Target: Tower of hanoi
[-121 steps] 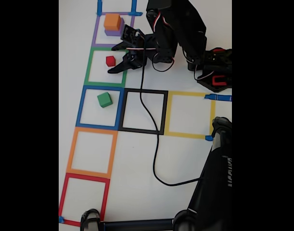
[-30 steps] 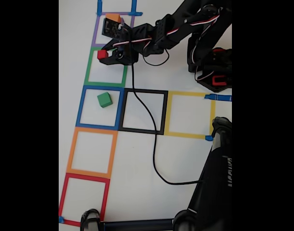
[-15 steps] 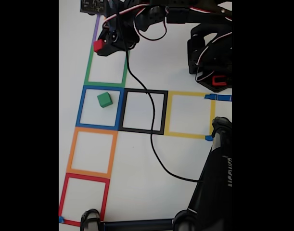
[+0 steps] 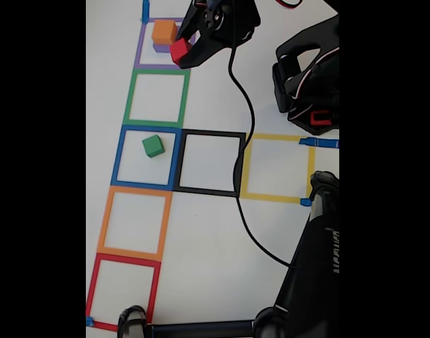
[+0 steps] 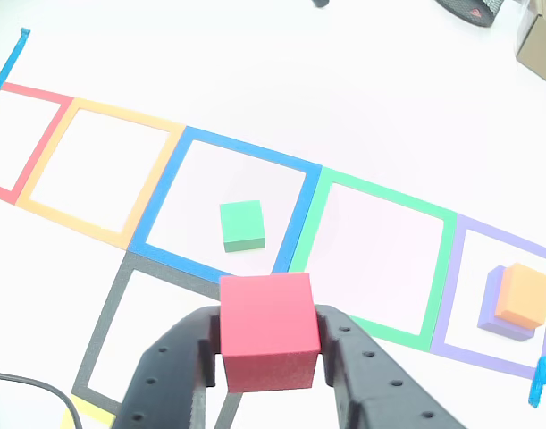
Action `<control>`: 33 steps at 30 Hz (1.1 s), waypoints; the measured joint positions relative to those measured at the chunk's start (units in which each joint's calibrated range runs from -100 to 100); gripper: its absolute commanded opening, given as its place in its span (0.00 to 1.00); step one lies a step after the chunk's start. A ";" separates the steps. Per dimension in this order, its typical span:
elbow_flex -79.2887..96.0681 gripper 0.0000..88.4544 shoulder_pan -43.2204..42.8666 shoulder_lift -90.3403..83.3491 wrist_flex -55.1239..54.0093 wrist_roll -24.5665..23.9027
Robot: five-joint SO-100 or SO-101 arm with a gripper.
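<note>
My gripper (image 5: pixel 269 353) pinches the red cube (image 5: pixel 269 331) between its 2 black fingers (image 5: pixel 179 366), 1 finger pressed against each side face, and the cube sits right at the tips with its top face showing in the other view. In the fixed view the gripper (image 4: pixel 181 53) hangs near the top edge of the white table (image 4: pixel 215 232), with the red cube (image 4: pixel 179 50) just beside the right edge of the purple square (image 4: pixel 139 49); I cannot tell from this angle how far it is off the surface. The orange cube (image 4: pixel 164 31) rests on top of the purple cube (image 4: pixel 161 47) inside that purple square, just left of my held cube in the fixed view. In the other view the same stack, orange cube (image 5: pixel 523 295) on purple cube (image 5: pixel 492 308), lies well to the right of my fingers. The green cube (image 4: pixel 153 146) lies alone in the blue square (image 4: pixel 119 151), well apart from the gripper, and in the other view the green cube (image 5: pixel 242 225) appears just above the red one. The green square (image 4: pixel 131 98) lies between the blue and purple squares. My black cable (image 4: pixel 239 141) trails down across the black square (image 4: pixel 241 165).
</note>
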 measured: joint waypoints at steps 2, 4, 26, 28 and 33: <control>5.84 0.03 -0.35 -1.77 -3.71 1.98; 12.31 0.03 -0.12 -2.45 -8.79 1.98; 69.23 0.04 -2.11 13.17 -86.66 2.34; 69.23 0.04 -2.11 17.39 -91.90 2.34; 69.23 0.04 -2.11 28.54 -104.15 2.34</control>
